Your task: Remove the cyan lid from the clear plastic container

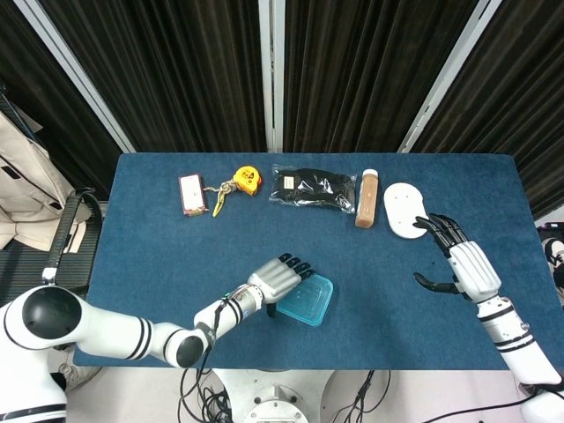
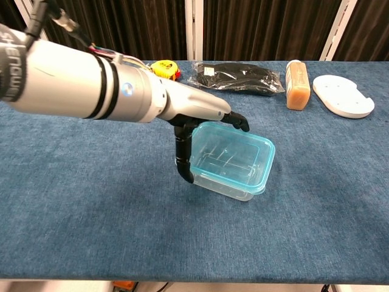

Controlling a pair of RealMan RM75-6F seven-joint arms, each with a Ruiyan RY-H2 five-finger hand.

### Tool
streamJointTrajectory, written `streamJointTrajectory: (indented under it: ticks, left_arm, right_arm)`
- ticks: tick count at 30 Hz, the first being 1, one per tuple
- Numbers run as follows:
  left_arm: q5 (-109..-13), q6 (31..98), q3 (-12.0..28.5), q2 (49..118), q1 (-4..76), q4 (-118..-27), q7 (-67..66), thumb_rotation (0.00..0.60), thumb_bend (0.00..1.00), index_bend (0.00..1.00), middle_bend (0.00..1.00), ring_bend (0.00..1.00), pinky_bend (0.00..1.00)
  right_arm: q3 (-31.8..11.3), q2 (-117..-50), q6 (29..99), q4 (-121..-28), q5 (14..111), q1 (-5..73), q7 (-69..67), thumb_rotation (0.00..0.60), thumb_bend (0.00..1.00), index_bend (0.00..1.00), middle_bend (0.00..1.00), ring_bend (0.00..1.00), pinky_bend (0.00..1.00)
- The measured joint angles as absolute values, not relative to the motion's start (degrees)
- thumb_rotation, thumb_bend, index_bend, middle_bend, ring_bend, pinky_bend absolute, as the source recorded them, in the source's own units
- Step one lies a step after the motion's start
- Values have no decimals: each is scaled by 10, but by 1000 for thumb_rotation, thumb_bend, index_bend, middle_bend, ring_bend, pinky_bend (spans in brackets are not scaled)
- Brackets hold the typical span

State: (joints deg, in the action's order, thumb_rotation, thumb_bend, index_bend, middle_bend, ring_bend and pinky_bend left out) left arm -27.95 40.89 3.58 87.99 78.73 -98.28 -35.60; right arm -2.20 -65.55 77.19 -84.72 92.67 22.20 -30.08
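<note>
Left hand (image 2: 194,115) spread over cyan lid (image 2: 237,159), thumb beside container.

head: high, looking down | chest: low, angled down, near | shared: table (image 1: 159,256)

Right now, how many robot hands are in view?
2. The left hand reaches over the cyan lid; the right hand hovers, fingers spread, near the white plate.

Bright, even, sharp; soft shadows
</note>
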Motion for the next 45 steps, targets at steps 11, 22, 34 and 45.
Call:
streamJointTrajectory:
  ticks: [11, 22, 34, 45]
  left_arm:
    - [-228, 397, 23, 891, 824, -949, -352, 600, 53, 0, 0, 0, 12]
    - [-209, 431, 16, 904, 832, -927, -336, 600, 50, 293, 237, 162, 178]
    - [-116, 507, 30, 931, 820, -914, -354, 600, 44, 293, 256, 177, 197]
    - [-91, 528, 48, 948, 811, -902, -387, 600, 42, 292, 259, 182, 198]
  right_arm:
    - [-20, -660, 767, -844, 932, 222, -300, 600, 155, 0, 168, 0, 0]
    - [-17, -688, 764, -847, 967, 239, -287, 600, 194, 0, 164, 0, 0]
    - [-21, -824, 744, -798, 1014, 283, -143, 600, 144, 0, 0, 0, 0]
    - [-21, -972, 765, -640, 1029, 308, -138, 600, 72, 0, 0, 0, 0]
